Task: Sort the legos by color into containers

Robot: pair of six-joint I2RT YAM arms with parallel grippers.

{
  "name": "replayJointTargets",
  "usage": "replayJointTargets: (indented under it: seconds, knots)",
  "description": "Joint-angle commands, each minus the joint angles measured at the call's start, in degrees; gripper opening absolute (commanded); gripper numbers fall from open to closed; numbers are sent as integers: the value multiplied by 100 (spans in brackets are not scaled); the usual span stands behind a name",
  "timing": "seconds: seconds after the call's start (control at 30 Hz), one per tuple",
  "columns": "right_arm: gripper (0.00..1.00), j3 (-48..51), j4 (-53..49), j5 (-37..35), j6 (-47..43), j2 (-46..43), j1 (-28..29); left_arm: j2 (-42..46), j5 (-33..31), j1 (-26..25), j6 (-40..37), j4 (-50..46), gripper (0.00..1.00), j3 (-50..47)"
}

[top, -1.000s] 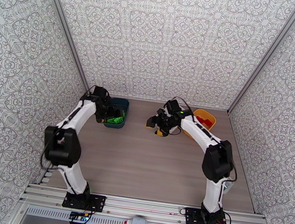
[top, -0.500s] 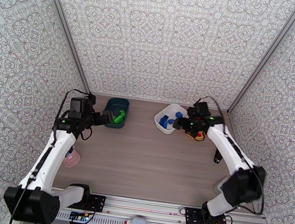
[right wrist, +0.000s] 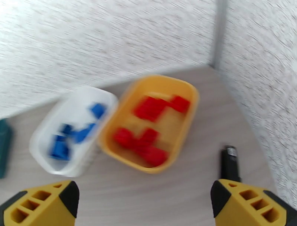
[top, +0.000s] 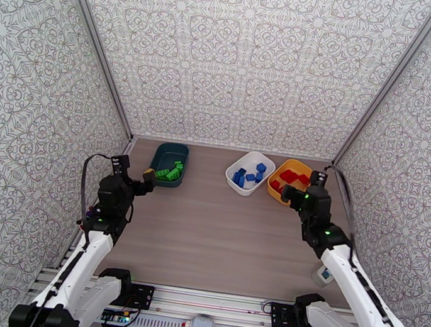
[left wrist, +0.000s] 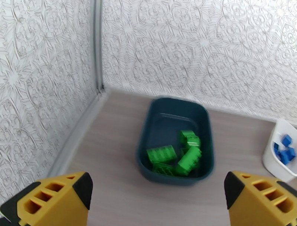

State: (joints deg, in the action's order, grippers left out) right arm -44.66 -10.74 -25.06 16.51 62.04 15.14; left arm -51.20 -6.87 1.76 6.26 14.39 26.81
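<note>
- Green legos (left wrist: 178,156) lie in the dark teal tub (left wrist: 174,103); blue legos (right wrist: 70,137) in the white tub (right wrist: 83,91); red legos (right wrist: 148,130) in the yellow tub (right wrist: 191,100) just beside it
- left gripper (left wrist: 157,191) spread wide, holding nothing, short of the dark teal tub
- right gripper (right wrist: 144,199) spread wide, holding nothing, short of the yellow tub

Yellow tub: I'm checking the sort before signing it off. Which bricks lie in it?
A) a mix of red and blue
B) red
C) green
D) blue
B: the yellow tub holds red bricks, with no other colour among them.
</note>
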Motion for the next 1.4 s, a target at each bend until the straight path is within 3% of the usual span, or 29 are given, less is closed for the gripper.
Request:
replayJointTargets:
  seconds: [0.0, 0.13, 0.3, 0.37, 0.53, 0.57, 0.67, 0.73, 0.83, 0.9, 1.07, 1.37]
  knots:
    - [99, 399, 1257, -700, -660, 404, -46, -328, -643, -56, -744, 1948, 99, -1152]
    - [99, 1035, 2665, -774, -1225, 944, -122, -1071, -840, -51, -688, 2369, 99, -1319]
    - [99, 1368, 3870, -368, -1566, 1640, -365, -2315, -698, -113, -620, 4138, 99, -1402]
    - [99, 1458, 4292, -282, -1650, 1908, -448, -2761, -925, -212, -637, 4470, 99, -1318]
    - [99, 1790, 5174, 229, -1366, 2328, -880, -3980, -784, -260, -833, 5897, 99, -1440]
    - [99, 1787, 5031, 377, -1311, 2270, -944, -3969, -866, -263, -798, 5907, 99, -1434]
    - [99, 2237, 5822, 868, -1424, 2237, -1009, -3811, -606, -136, -678, 5455, 99, -1353]
    - [99, 2677, 7046, 1129, -1583, 2575, -1021, -3806, -460, -34, -617, 5437, 99, -1330]
    - [99, 2296, 6170, 957, -1438, 2541, -1040, -3723, -104, 307, -291, 4648, 99, -988]
    - [99, 2288, 6100, 1089, -1356, 2503, -1162, -3692, -35, 287, -317, 3769, 99, -563]
    - [99, 2357, 6284, 1074, -1388, 2493, -1162, -3731, -479, 80, -450, 3790, 99, -536]
    - [99, 2359, 6262, 1073, -1380, 2497, -1162, -3739, -622, 6, -493, 3839, 99, -550]
